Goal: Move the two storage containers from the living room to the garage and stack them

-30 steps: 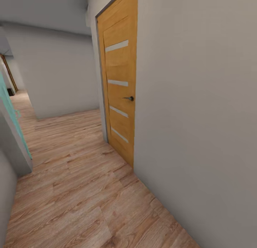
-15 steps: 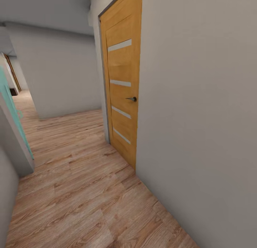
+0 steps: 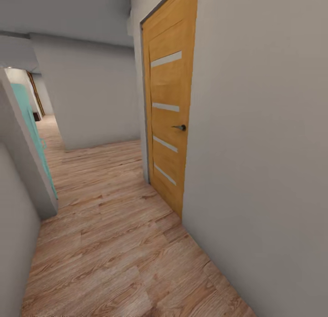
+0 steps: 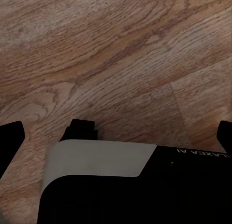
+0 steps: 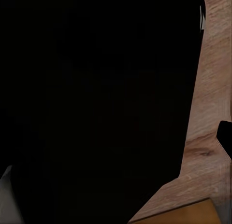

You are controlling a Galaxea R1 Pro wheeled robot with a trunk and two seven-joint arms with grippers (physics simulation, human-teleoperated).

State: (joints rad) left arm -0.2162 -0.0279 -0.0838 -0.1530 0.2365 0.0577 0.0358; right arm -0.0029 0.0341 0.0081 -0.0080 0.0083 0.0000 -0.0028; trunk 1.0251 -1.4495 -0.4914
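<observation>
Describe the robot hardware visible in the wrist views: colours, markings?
Left wrist view: black fingertips at both edges and a black body with a pale grey panel and white "GALAXEA AI" lettering, partly cut off. Right wrist view: a black fingertip beside a large unlit black shape.

"LAXEA AI" (upside down), black robot body (image 4: 145, 185)

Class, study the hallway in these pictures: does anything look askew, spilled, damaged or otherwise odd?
Nothing stands out. The wooden door sits shut and straight in its frame, the plank floor shows no spill or damage, and the walls are unmarked. A teal door on the left stands open.
</observation>
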